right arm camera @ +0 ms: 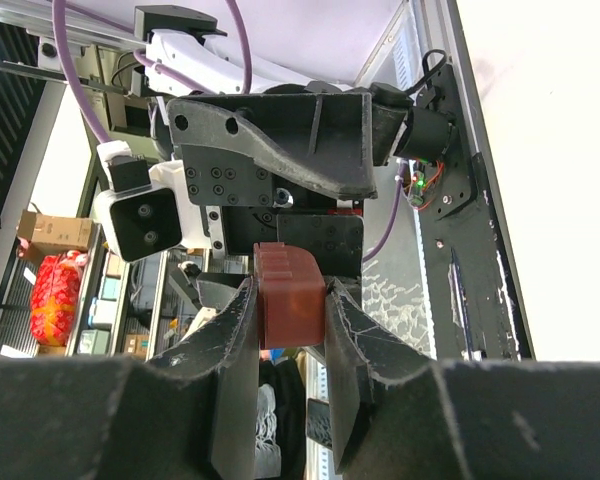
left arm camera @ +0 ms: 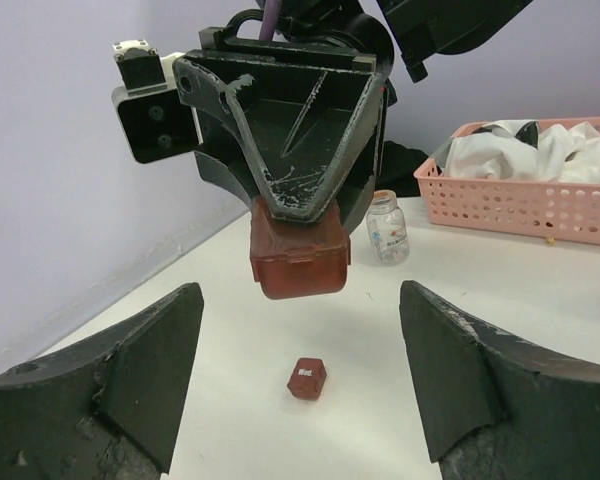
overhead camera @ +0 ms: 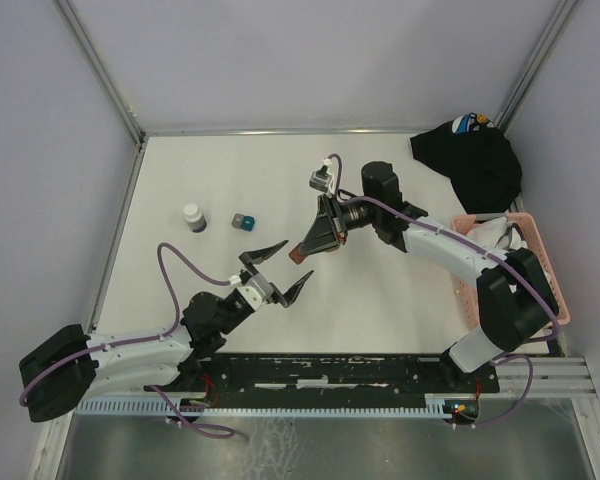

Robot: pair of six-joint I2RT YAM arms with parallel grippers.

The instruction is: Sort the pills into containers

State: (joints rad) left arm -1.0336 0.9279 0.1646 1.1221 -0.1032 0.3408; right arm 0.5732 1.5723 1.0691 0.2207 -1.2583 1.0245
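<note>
My right gripper (overhead camera: 302, 252) (right arm camera: 290, 288) is shut on a dark-red square container (right arm camera: 292, 310) (left arm camera: 300, 258), which it holds above the table. Facing it from the near side, my left gripper (overhead camera: 280, 270) (left arm camera: 300, 320) is open with nothing between its fingers (left arm camera: 130, 380). On the table below the held box lies a smaller dark-red container (left arm camera: 307, 379) with white lettering on top. A small clear vial (left arm camera: 386, 227) stands behind the right gripper. No pills show in any view.
A white-capped bottle (overhead camera: 193, 217) and a small teal box (overhead camera: 243, 221) stand to the left of the grippers. A pink slatted basket (overhead camera: 468, 292) (left arm camera: 525, 205) holding white cloth sits at the right edge. Black fabric (overhead camera: 470, 160) lies in the back right corner.
</note>
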